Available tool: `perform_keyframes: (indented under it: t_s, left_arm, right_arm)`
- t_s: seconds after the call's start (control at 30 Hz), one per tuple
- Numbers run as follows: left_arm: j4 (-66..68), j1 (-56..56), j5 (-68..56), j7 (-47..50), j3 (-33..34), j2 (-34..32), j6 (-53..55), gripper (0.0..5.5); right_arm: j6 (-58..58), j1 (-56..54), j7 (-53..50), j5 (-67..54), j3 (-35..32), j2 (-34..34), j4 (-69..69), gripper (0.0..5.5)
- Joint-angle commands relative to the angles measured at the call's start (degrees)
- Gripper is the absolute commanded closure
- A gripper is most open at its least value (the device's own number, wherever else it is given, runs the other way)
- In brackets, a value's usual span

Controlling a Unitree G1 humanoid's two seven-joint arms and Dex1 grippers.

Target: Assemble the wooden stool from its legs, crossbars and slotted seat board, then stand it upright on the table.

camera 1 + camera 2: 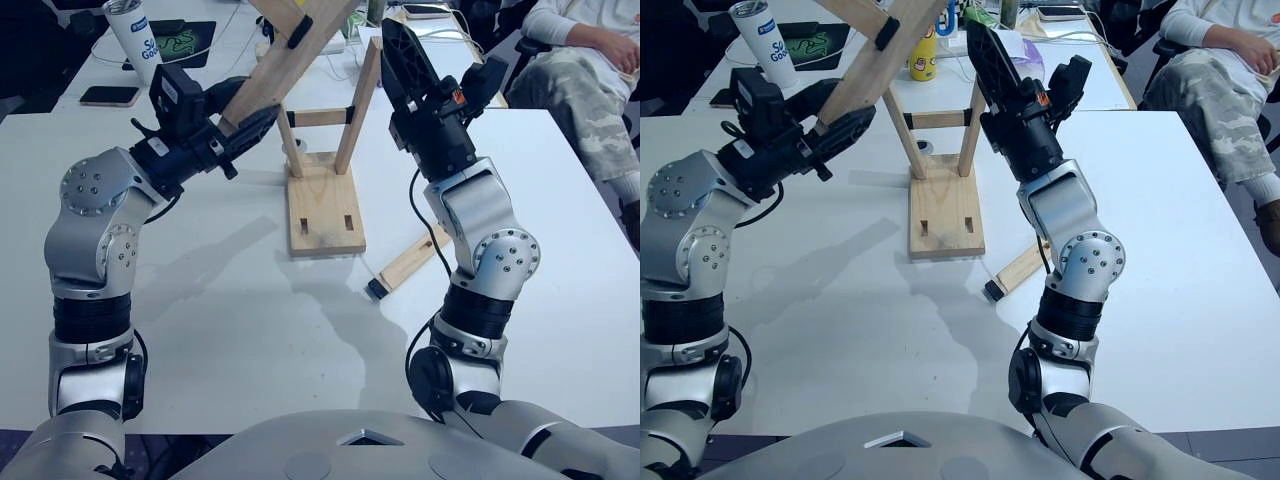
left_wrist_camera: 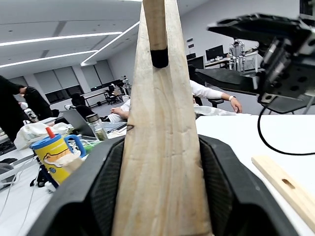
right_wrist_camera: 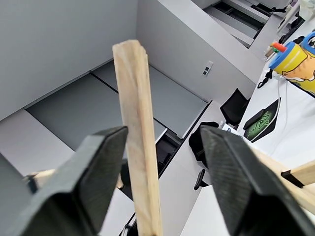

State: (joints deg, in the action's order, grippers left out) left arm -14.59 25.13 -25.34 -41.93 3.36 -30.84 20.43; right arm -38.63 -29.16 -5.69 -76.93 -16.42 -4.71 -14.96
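Mid-assembly: left claw [image 1: 245, 125] clamped on a raised leg frame [image 1: 270, 80], right claw [image 1: 440, 65] spread beside the standing legs [image 1: 358, 110] slotted in the seat board [image 1: 325, 225] on the tabletop [image 1: 230, 300]; a skewed descent could topple them

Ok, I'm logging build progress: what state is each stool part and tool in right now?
seat board: flat on the table, two slots empty.
standing legs: upright in the seat board, joined by a crossbar.
second leg piece: lifted, tilted, clamped.
loose wooden bar: lying on the table.
left tool: shut on the second leg piece.
right tool: open at a standing leg's top.
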Motion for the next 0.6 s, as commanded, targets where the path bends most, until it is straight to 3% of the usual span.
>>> perform_keyframes:
  t_s: [0.03,0.6]
  left_arm:
    - [0.46,-0.32,2.09,-1.67,-0.95,-1.11,-2.47,3.44]
    - [2.03,-1.80,6.58,-5.46,-4.28,-1.79,-8.34,3.44]
  right_arm:
    - [1.13,0.10,-1.53,-0.78,0.25,0.08,1.02,2.15]
    - [2.01,0.59,-0.28,-5.10,2.12,1.40,-0.09,2.15]
